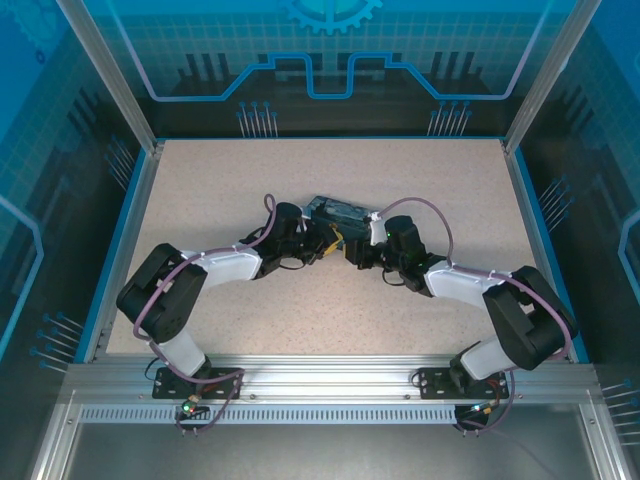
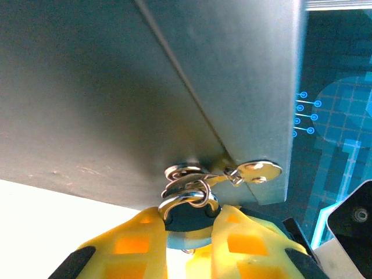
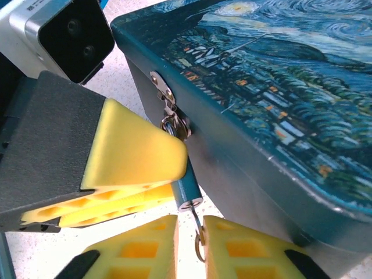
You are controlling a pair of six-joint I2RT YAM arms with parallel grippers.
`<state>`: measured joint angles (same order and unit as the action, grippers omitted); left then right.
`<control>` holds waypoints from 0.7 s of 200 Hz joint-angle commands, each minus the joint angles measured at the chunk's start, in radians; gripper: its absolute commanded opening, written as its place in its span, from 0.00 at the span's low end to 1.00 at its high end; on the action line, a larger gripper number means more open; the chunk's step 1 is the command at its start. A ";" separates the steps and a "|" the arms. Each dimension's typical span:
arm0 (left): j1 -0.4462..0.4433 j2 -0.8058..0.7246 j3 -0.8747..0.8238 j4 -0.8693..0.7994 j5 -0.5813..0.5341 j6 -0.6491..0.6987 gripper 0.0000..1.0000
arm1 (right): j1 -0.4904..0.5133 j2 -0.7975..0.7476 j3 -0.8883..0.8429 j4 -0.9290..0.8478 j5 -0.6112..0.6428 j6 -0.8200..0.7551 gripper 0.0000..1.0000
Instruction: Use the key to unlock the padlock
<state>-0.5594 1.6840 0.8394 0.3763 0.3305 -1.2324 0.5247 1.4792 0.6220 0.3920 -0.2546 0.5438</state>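
Both arms reach low over the table [image 1: 220, 190] and meet at the near side of the painted box [image 3: 279, 87]; the left hand [image 2: 189, 232] is clenched on the padlock [image 3: 185, 189], which hangs by its shackle from the box's clasp [image 3: 168, 102]; the key [image 3: 198, 224] sticks out of the padlock's base, between the close-drawn fingers of the right hand [image 3: 190, 231]; whether they pinch it I cannot tell; a yellow pad hides part of the shackle.

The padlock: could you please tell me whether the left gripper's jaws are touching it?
Touching. In the left wrist view, the padlock has its dark body pinched between the yellow jaws of the left gripper, with no gap on either side.
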 commanded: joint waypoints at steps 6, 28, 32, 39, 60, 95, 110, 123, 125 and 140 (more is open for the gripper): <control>-0.014 0.011 -0.009 0.046 0.038 -0.011 0.00 | 0.016 0.010 0.010 0.028 -0.006 0.010 0.08; -0.015 0.003 -0.010 0.043 0.030 -0.007 0.01 | 0.017 0.013 0.015 0.022 -0.002 0.041 0.00; -0.014 0.001 -0.012 0.042 0.027 -0.004 0.03 | 0.018 0.013 0.015 0.021 -0.003 0.050 0.00; -0.014 -0.005 -0.015 0.041 0.022 -0.001 0.07 | 0.020 0.015 0.016 0.019 0.000 0.067 0.00; -0.014 -0.018 -0.022 0.040 0.010 0.003 0.16 | 0.036 0.021 0.018 -0.005 0.012 0.119 0.00; -0.014 -0.039 -0.046 0.041 -0.006 -0.001 0.38 | 0.074 0.046 -0.008 -0.030 0.047 0.227 0.00; -0.013 -0.057 -0.066 0.034 -0.016 0.000 0.43 | 0.092 0.056 -0.024 -0.026 0.066 0.270 0.00; -0.011 -0.081 -0.094 0.029 -0.028 -0.003 0.49 | 0.107 0.062 -0.033 -0.033 0.096 0.301 0.00; -0.012 -0.085 -0.097 0.027 -0.031 -0.005 0.49 | 0.108 0.062 -0.035 -0.033 0.102 0.306 0.00; -0.010 -0.129 -0.141 0.017 -0.057 -0.007 0.53 | 0.118 0.074 -0.044 -0.027 0.122 0.345 0.00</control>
<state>-0.5663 1.6470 0.7479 0.3733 0.3119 -1.2316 0.6193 1.5303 0.6025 0.3752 -0.1852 0.7929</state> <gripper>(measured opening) 0.505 0.048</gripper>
